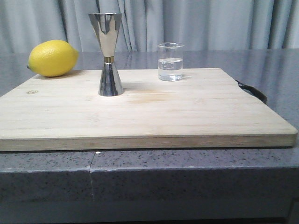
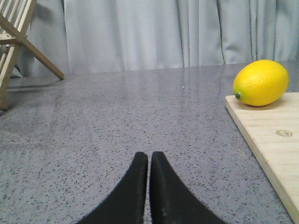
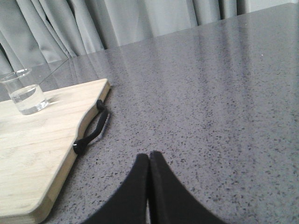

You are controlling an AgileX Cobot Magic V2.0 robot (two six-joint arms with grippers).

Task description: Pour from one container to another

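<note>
Board (image 1: 140,116) on grey table (image 1: 187,158); lemon (image 1: 52,58) at its far left corner. Jigger (image 1: 108,55) upright mid-board, well apart from beaker (image 1: 170,61) near back edge, right of centre, roughly half full of clear liquid. Both claws clenched on nothing, off the board: left gripper (image 2: 149,161) on the lemon side, right gripper (image 3: 149,161) past the handle (image 3: 89,133). Beaker likely light, brittle, slick glass: grip mid-wall, gently, lip towards jigger. Jigger looks top-heavy, easily tipped.

Nothing can be read. Whether the glass beaker (image 1: 170,62) carries measuring marks can't be made out, and the wooden board (image 2: 275,154) bears a small hexagon stamp (image 2: 283,133) near the lemon (image 2: 260,82).
</note>
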